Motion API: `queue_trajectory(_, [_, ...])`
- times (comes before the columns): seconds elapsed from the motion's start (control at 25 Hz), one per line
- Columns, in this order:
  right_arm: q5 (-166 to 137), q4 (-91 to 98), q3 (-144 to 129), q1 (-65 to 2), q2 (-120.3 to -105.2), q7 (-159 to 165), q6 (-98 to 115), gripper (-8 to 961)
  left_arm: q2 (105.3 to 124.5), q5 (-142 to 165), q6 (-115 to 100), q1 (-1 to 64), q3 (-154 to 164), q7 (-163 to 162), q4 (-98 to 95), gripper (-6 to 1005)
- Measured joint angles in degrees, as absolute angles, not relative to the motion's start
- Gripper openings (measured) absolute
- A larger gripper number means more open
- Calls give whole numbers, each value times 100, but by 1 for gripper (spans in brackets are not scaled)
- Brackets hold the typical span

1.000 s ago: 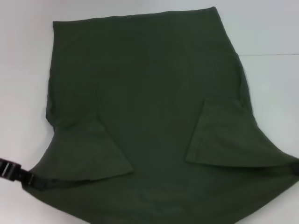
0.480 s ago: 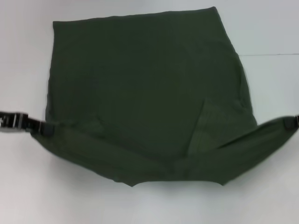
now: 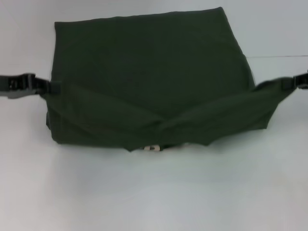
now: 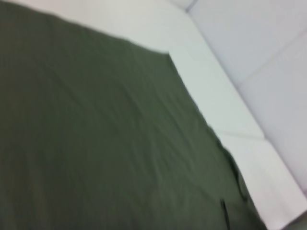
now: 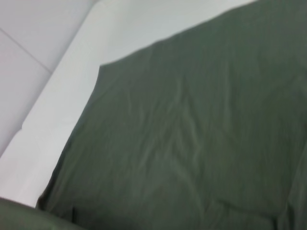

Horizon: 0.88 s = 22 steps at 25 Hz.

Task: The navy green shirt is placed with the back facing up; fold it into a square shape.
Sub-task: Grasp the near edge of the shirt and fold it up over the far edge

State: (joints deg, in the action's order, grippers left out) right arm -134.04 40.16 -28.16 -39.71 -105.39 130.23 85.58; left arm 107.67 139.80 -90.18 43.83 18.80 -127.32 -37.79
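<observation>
While shirt (image 3: 149,72) hangs doubled, left gripper (image 3: 54,87) and right gripper (image 3: 288,83) jaws pinching corners, partly cloth-hidden.

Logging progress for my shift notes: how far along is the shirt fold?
Midway. Done: sleeves tucked in. In hand: left gripper and right gripper each pinch a corner of the navy green shirt, its near part lifted above the white table. Left: laying it down, squaring it up.

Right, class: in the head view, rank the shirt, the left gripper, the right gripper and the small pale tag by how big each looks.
1. navy green shirt, by far the largest.
2. left gripper, pinching the shirt's side.
3. right gripper, partly cut off by the frame edge, so its rank against the left is unsure.
4. pale tag at the shirt's near edge, smallest.
</observation>
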Motion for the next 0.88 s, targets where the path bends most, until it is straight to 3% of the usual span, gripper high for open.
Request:
queue_trajectory(0.24, [-13074,4004,-2856,-4040,-10675,12944,7950,46,10900,13543,-8369,4399,1895,-12572,-3543,17])
queue_trajectory(0.76, [-12917,3927,-2883,-4320,-11285,12378,6100,46,11337,12875,-6997,4294,1891,-12020,-3337,17])
queue_trajectory(0.88, [-12739,3735,-2896,-4399,-11344,12151,5677,46,11371,12705,-6680,4292,1891,-11812,-3139,17])
